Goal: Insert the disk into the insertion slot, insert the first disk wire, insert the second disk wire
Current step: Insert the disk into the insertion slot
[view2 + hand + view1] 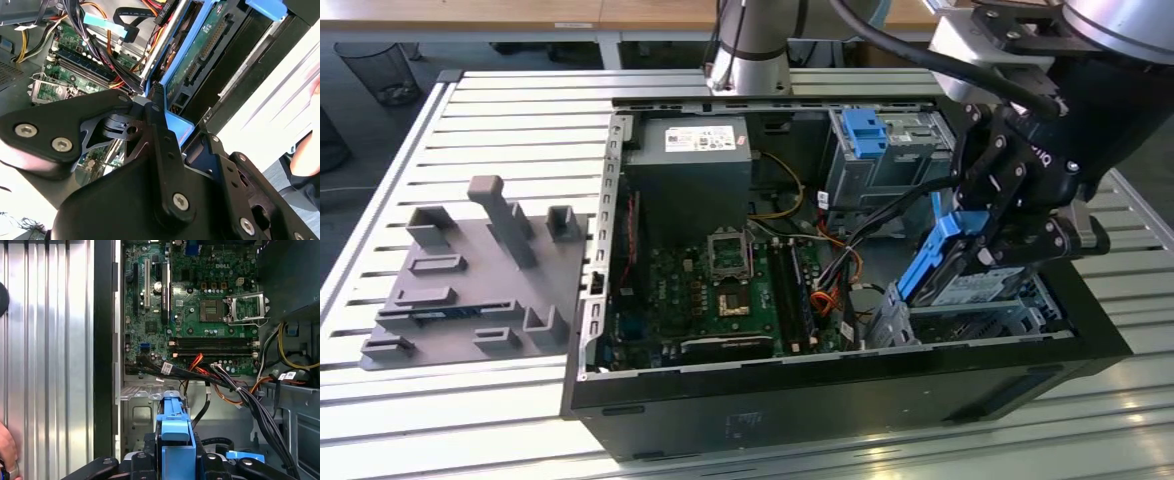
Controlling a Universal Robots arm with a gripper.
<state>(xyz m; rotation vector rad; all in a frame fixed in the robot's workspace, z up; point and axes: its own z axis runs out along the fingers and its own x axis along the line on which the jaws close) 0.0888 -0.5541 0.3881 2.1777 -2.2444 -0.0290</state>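
Claw (987, 245) clamped on the disk (945, 270), which hangs tilted just above the insertion slot (977, 318) in the case corner at the exterior view's lower right. Judgement: level the disk, square it to the bay, and keep the cables (192, 375) clear.

The arm's tool (987, 240) clamps the disk (947, 262), tilted steeply in its blue carrier, with its lower end at the insertion slot (981, 318) inside an open computer case (854, 405) on the slatted surface (507, 110). A grey fixture plate (467, 290) lies near the surface's edge on the exterior view's left.
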